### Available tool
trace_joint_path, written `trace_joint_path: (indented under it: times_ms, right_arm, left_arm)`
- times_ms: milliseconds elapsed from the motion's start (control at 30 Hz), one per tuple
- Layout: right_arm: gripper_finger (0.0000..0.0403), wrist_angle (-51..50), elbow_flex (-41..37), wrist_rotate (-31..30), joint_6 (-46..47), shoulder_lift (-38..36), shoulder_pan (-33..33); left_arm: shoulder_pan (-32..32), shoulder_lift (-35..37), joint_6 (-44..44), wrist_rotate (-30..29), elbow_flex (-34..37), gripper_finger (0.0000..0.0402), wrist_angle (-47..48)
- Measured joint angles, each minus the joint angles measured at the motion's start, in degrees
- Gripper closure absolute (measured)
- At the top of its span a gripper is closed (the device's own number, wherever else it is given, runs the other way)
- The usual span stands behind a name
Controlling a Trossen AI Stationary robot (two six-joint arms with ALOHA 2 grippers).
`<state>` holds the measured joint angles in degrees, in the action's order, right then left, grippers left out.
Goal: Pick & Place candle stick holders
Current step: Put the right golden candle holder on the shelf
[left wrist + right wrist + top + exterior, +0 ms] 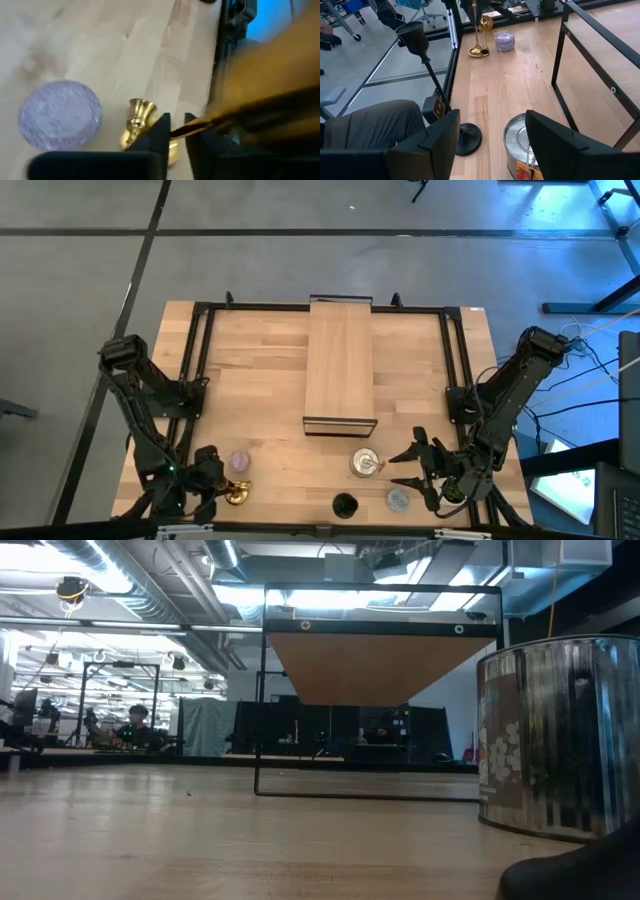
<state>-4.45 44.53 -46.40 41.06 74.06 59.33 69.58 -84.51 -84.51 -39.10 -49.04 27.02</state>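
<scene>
Crowding the near table edge: round lilac-pink glass holder (pixel 239 462), shiny gold stemmed holder (pixel 236 494), silver tin holder (pixel 365 463), black stemmed holder (pixel 344 504). Blocking mid-table: long light-wood raised shelf. Leaving flanking bare wooden tabletop (pixel 255 380) passable.

A lab or workshop hall: exposed ceiling ducts (pixel 130 590), bright strip lights, grey concrete floor (pixel 300 260), benches with equipment (pixel 60 735) behind

You've got bright ceiling strip lights (pixel 225 555) upper left in the low view; your left wrist view is blurred, gold streak at right.
</scene>
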Motion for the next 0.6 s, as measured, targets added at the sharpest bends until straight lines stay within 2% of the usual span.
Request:
trace_joint_path:
  times_ms: [67, 233, 367, 467, 600]
  right_arm:
    - [0.0174, 0.0, 0.0, 0.1, 0.0, 0.0, 0.0]
    - [0.0174, 0.0, 0.0, 0.1, 0.0, 0.0, 0.0]
    - [0.0174, 0.0, 0.0, 0.1, 0.0, 0.0, 0.0]
    - [0.0174, 0.0, 0.0, 0.1, -0.1, 0.0, 0.0]
    - [0.0174, 0.0, 0.0, 0.1, -0.9, 0.0, 0.0]
  left_arm:
    - [0.0, -0.5, -0.6, 0.2, -0.1, 0.0387, -0.9]
    - [0.2, -0.6, -0.8, 0.0, -0.1, 0.0389, -1.5]
    - [0.2, 0.3, 0.4, 2.1, -0.5, 0.0389, -1.4]
    - [0.0, 1.8, 4.8, 0.6, -3.2, 0.0389, 0.2]
    - [-1.9, 3.8, 16.9, -5.1, -9.4, 0.0389, 2.5]
